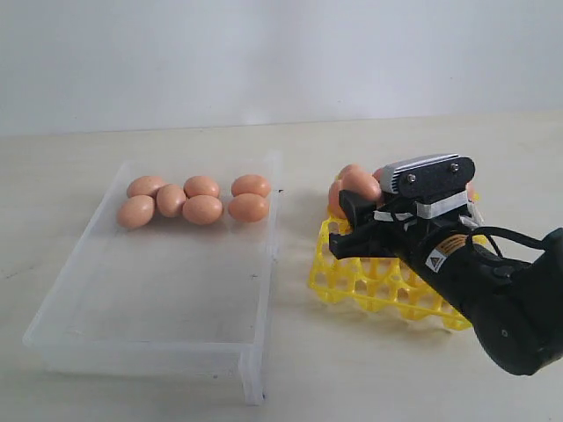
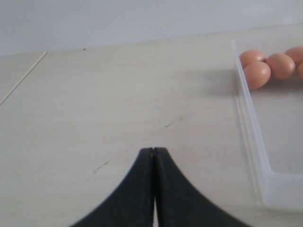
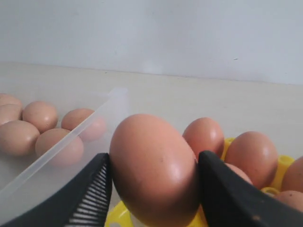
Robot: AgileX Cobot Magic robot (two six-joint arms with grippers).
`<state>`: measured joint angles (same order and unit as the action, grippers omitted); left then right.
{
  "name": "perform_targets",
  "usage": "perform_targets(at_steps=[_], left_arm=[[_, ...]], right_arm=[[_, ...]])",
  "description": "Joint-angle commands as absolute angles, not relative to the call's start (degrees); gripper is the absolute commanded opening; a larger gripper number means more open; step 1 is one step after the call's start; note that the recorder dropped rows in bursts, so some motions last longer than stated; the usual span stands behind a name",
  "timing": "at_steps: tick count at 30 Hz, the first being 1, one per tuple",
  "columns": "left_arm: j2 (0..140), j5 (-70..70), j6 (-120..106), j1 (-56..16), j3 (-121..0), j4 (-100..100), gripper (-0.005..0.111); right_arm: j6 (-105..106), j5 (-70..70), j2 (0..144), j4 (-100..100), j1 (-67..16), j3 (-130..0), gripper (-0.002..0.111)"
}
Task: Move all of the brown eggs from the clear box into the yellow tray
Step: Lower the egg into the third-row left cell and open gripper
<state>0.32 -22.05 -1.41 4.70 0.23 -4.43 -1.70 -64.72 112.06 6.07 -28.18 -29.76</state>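
The clear box (image 1: 141, 352) lies on the left with several brown eggs (image 1: 202, 209) clustered at its far end. To its right stands the yellow tray (image 1: 352, 281), partly hidden by the right arm. My right gripper (image 3: 154, 163) is shut on a brown egg (image 3: 151, 165) and holds it just over the left side of the tray (image 3: 284, 163), beside the eggs that sit in the tray (image 3: 251, 151). The same held egg (image 1: 361, 185) shows in the exterior view. My left gripper (image 2: 154, 150) is shut and empty over bare table next to the box wall (image 2: 251, 142).
Pale tabletop runs around the box and tray, with a plain wall behind. The box's near half (image 1: 167, 290) holds no eggs. The tray's front rows (image 1: 387, 290) show open cells. The left arm is out of the exterior view.
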Motion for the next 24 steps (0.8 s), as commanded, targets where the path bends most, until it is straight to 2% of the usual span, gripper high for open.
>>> perform_targets(at_steps=[1,24], left_arm=[[0.0,-21.7,-1.3,4.4,0.0,-4.0,0.0],[0.0,-21.7,-1.3,4.4,0.0,-4.0,0.0]], right_arm=[[-2.0,-66.2,112.1,3.9,-27.2,-29.7,0.0],[5.8,-62.3,112.1,-3.3,-27.2,-29.7,0.0]])
